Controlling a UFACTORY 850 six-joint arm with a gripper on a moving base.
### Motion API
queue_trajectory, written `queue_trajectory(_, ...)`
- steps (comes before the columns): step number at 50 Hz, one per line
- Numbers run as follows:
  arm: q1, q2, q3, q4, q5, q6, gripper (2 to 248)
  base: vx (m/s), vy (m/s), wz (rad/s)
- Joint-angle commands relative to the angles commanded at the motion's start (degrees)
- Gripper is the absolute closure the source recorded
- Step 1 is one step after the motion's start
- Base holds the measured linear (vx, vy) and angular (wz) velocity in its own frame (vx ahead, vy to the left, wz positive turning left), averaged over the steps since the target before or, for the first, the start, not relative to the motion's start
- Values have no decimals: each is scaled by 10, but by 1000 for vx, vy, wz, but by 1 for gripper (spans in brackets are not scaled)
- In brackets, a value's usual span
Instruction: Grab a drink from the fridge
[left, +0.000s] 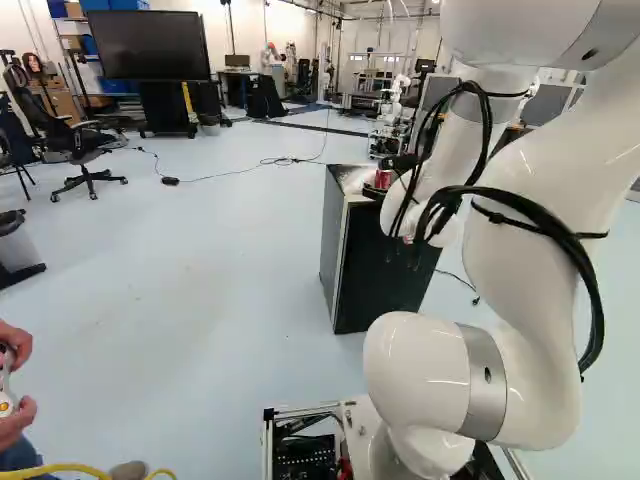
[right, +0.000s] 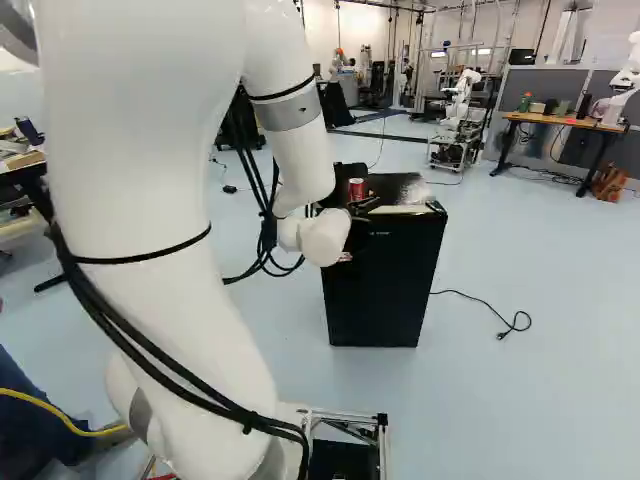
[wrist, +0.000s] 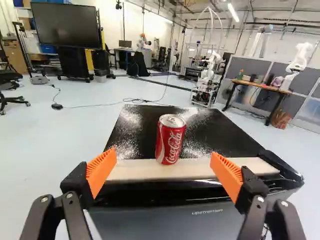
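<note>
One red can (wrist: 170, 140) upright on pale strip (wrist: 135, 170) along edge of fridge (right: 380, 290) top, ahead of tool (right: 364, 205), facing gap between fingers (wrist: 80, 182). Tool spread wide, orange pads (wrist: 227, 175) clear of can.

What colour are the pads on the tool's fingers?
Orange; the wrist view shows it best.
</note>
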Motion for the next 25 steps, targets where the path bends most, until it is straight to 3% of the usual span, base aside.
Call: queue_trajectory(25, 11, -45, -53, 14, 12, 0, 3, 0, 0, 0)
